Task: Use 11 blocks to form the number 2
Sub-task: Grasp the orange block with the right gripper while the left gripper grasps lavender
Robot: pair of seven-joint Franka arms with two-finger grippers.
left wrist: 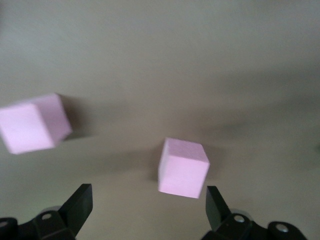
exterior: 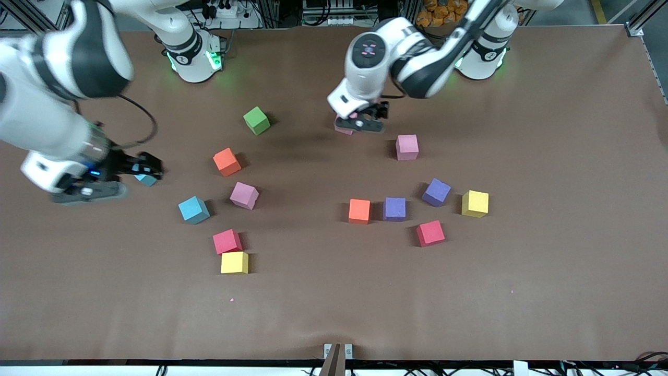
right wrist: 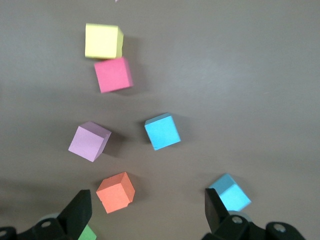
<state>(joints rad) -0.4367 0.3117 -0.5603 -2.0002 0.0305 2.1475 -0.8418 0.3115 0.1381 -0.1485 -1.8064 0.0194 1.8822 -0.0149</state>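
The blocks lie scattered on the brown table (exterior: 313,303), and no number 2 is in view. My left gripper (exterior: 368,124) (left wrist: 147,197) hangs open just over a pink cube (exterior: 343,130) (left wrist: 183,167), which sits close to one finger; a second pink cube (exterior: 407,147) (left wrist: 34,123) lies beside it. My right gripper (exterior: 151,169) (right wrist: 146,200) is open over a light blue cube (exterior: 146,180) (right wrist: 230,192) toward the right arm's end. The right wrist view also shows an orange cube (right wrist: 116,192), a blue cube (right wrist: 162,131), a pink cube (right wrist: 90,141), a red cube (right wrist: 113,74) and a yellow cube (right wrist: 103,41).
A green cube (exterior: 257,120) sits near the right arm's base. Toward the left arm's end lie an orange cube (exterior: 359,211), two purple cubes (exterior: 394,209) (exterior: 436,192), a yellow cube (exterior: 475,203) and a red cube (exterior: 430,233).
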